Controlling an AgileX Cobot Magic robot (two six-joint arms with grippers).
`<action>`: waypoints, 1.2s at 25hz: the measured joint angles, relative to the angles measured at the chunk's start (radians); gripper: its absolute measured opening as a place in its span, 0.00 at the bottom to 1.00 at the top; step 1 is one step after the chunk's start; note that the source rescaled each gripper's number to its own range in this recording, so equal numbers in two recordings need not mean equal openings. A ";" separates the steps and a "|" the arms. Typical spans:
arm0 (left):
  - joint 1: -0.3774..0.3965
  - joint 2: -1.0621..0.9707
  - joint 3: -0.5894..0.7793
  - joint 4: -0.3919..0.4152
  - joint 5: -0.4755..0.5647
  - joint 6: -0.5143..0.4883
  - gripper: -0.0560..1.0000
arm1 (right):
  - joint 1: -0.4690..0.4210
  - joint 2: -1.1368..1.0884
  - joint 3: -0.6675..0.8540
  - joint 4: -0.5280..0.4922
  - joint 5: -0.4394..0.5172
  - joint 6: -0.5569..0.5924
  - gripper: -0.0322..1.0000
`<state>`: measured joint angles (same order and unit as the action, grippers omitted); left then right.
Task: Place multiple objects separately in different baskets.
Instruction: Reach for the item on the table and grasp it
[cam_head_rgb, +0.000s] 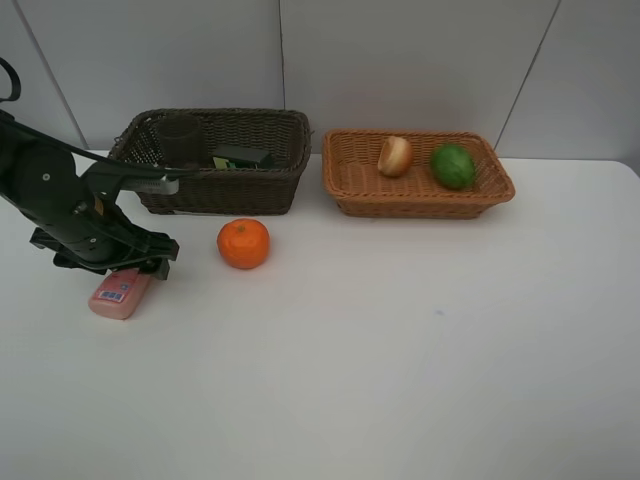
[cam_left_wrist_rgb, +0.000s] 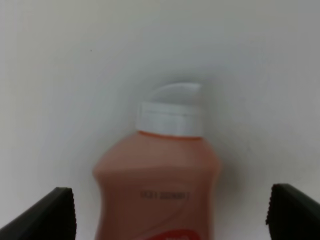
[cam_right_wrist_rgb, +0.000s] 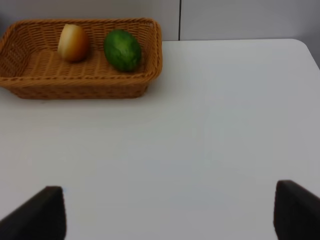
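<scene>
With the left pincer (cam_left_wrist_rgb: 172, 212) wide open and the pink bottle (cam_left_wrist_rgb: 157, 185) lying on the table (cam_left_wrist_rgb: 50, 75) between its fingers, nearer one than the other, an off-centre closure can skew the smooth bottle or squeeze it out.

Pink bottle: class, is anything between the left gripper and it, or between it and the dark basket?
Nothing visible does. The left gripper, jaws open, flanks the pink bottle lying on the table. Toward the dark basket only its own front wall rises; the mandarin sits off to the side.
</scene>
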<state>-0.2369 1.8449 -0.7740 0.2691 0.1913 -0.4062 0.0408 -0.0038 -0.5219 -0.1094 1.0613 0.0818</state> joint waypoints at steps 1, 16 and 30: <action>0.000 0.006 0.000 0.000 -0.001 -0.001 0.99 | 0.000 0.000 0.000 0.000 0.000 0.000 0.84; 0.001 0.026 0.000 0.014 -0.001 -0.003 0.99 | 0.000 0.000 0.000 0.000 0.000 0.000 0.84; 0.001 0.026 0.000 0.049 0.020 -0.022 0.64 | 0.000 0.000 0.000 0.000 0.000 0.000 0.84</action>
<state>-0.2356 1.8709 -0.7740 0.3183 0.2109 -0.4285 0.0408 -0.0038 -0.5219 -0.1094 1.0613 0.0818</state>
